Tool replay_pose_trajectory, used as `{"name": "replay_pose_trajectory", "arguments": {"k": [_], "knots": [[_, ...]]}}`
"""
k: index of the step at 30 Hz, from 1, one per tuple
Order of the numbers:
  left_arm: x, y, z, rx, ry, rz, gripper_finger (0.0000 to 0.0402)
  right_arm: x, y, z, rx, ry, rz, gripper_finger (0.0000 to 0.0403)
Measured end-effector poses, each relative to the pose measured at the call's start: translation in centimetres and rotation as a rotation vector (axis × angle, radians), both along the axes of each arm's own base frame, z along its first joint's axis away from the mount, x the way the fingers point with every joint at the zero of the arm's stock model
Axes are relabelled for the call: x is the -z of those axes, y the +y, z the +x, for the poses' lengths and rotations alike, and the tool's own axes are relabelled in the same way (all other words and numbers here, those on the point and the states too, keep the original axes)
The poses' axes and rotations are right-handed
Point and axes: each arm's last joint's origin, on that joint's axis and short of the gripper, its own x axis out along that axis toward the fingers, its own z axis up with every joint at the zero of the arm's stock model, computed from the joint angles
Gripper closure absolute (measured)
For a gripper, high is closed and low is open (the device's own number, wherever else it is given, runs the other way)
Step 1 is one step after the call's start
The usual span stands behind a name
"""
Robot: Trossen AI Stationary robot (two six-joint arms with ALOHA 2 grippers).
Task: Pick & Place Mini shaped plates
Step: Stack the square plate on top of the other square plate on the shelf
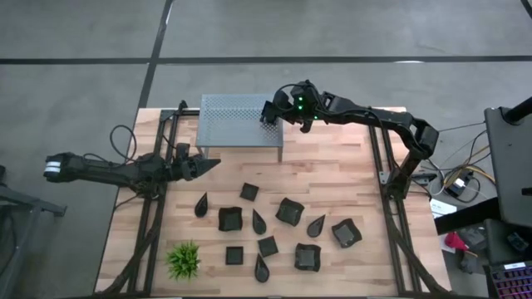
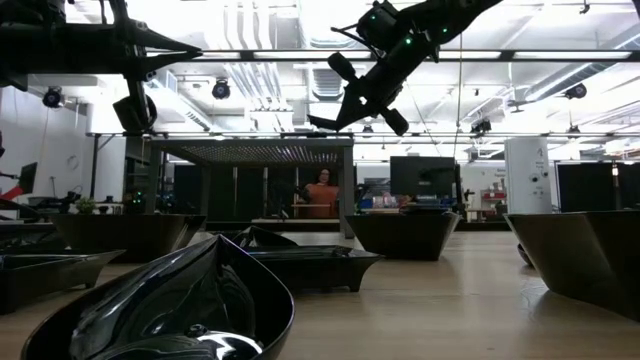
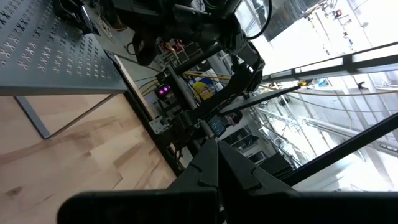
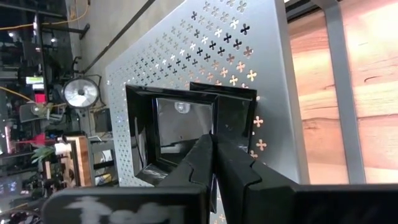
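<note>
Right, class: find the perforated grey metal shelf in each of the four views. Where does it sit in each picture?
High view: perforated shelf at top centre, on the table's far edge.
Low view: centre-left in the mid-distance, seen edge-on.
Left wrist view: upper left corner.
Right wrist view: across the middle, behind the square plate in the right gripper.
Shared landmark: the wooden table, in all four.

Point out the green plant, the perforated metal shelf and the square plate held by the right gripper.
green plant [image 1: 183, 260], high view, leaf centre.
perforated metal shelf [image 1: 233, 120], high view, bare top.
square plate [image 4: 180, 130], right wrist view, glossy inside.
</note>
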Motion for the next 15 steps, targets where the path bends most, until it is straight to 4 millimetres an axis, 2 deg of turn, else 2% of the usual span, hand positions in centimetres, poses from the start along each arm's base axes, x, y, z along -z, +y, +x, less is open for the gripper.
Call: {"name": "replay_pose_trajectory", "arguments": {"k": [8, 15], "knots": [[0.0, 0.0, 0.0, 0.000, 0.000, -0.002, 0.0401, 0.1, 0.0, 0.0, 0.007, -0.003, 0.001, 0.0366], [0.0, 0.0, 0.0, 0.001, -0.001, -0.003, 0.0401, 1.3, -0.5, 1.3, -0.023, -0.041, 0.026, 0.0365]]}}
